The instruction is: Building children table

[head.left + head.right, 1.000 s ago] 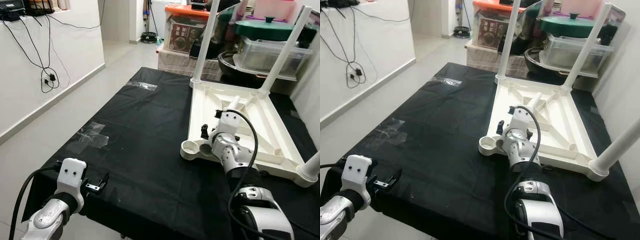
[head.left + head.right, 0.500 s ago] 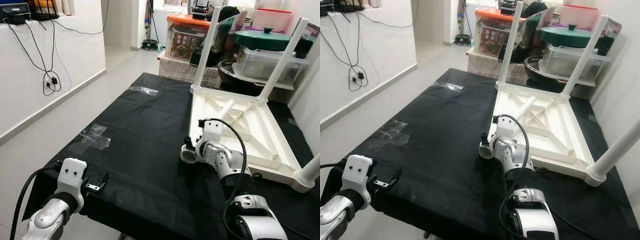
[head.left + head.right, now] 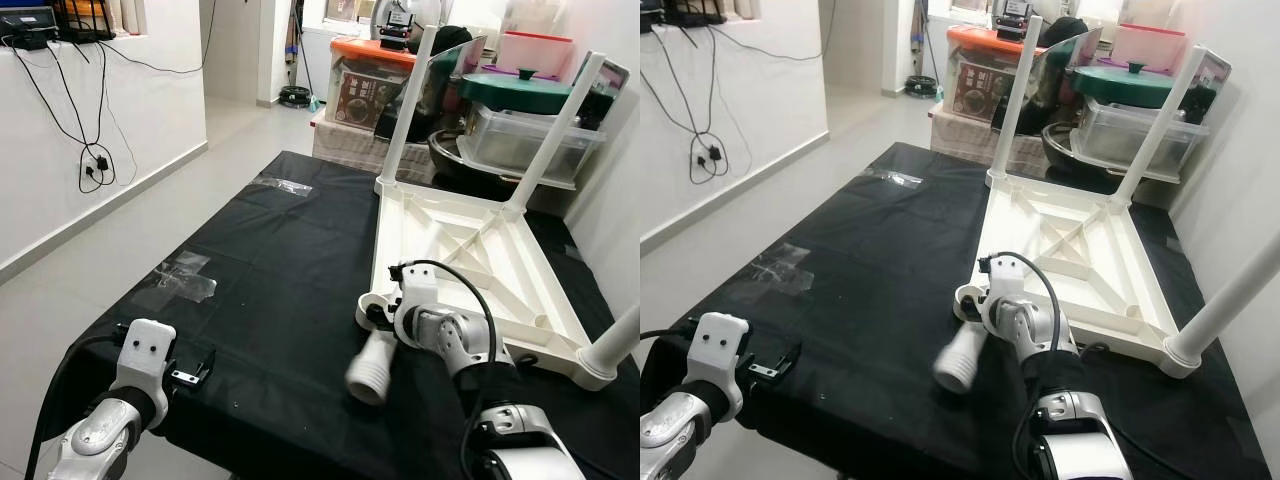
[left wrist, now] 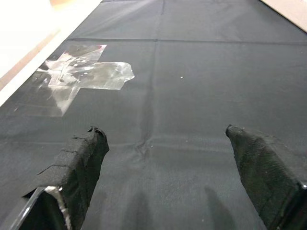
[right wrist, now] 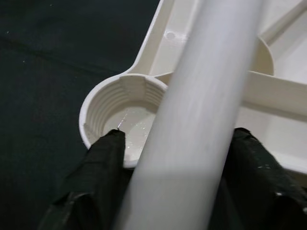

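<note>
- White plastic table leg (image 3: 372,366) is clamped between the fingers of the right gripper (image 5: 177,158); its threaded end points toward the robot and hangs over the black cloth (image 3: 280,260).
- Upturned children's table (image 3: 470,265) lies on the cloth with three legs already fitted and standing up. The empty corner socket (image 5: 122,110) sits just beside the held leg, at the corner nearest the robot.
- Change: one second ago the leg lay across the table's underside, with the right gripper over it. Half a second ago the gripper had shifted to the socket corner. Now the leg is lowered and its threaded end swung outward past the table edge, blurred by motion.
- Consequence: the last leg is in hand but not aligned. Judged next step: tip it upright, bring the threaded end over the socket, then screw it in.
- Left gripper (image 4: 177,172) rests spread and empty at the near cloth edge, by the clear tape patch (image 4: 84,76); its position matches the earlier frames.
- Head camera has shifted slightly between frames; the table itself appears unmoved.
</note>
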